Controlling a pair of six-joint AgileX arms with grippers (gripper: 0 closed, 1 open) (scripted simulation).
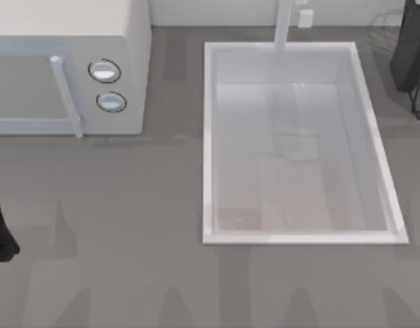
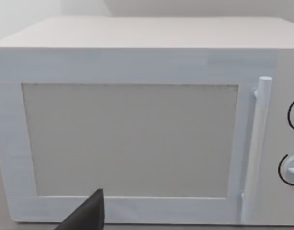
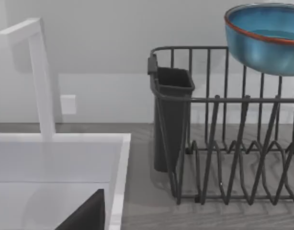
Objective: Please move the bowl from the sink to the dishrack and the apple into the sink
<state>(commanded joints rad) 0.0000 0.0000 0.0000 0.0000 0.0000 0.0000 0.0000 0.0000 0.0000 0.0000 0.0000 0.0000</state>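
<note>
The sink [image 1: 208, 143] sits right of centre on the desk [image 1: 128, 273], its basin holding nothing. In the right wrist view the bowl [image 3: 264, 40] is above the dishrack [image 3: 223, 143], near its upper rail. It is well away from the right end effector [image 3: 84, 213], of which only a dark tip shows, so I cannot tell how far that is open.

The risk as I judge it: if the bowl is knocked at this height, it could strike the wires, tip, and roll off the rack toward the dark cutlery holder [image 3: 171, 120] or the desk.

The top view shows the rack's edge at about 2 o'clock, yet gives no sight of the right arm or the bowl. The left end effector [image 2: 87, 215] waits near 9 o'clock, facing the microwave [image 2: 137, 134]; how far it is open I cannot tell either.
</note>
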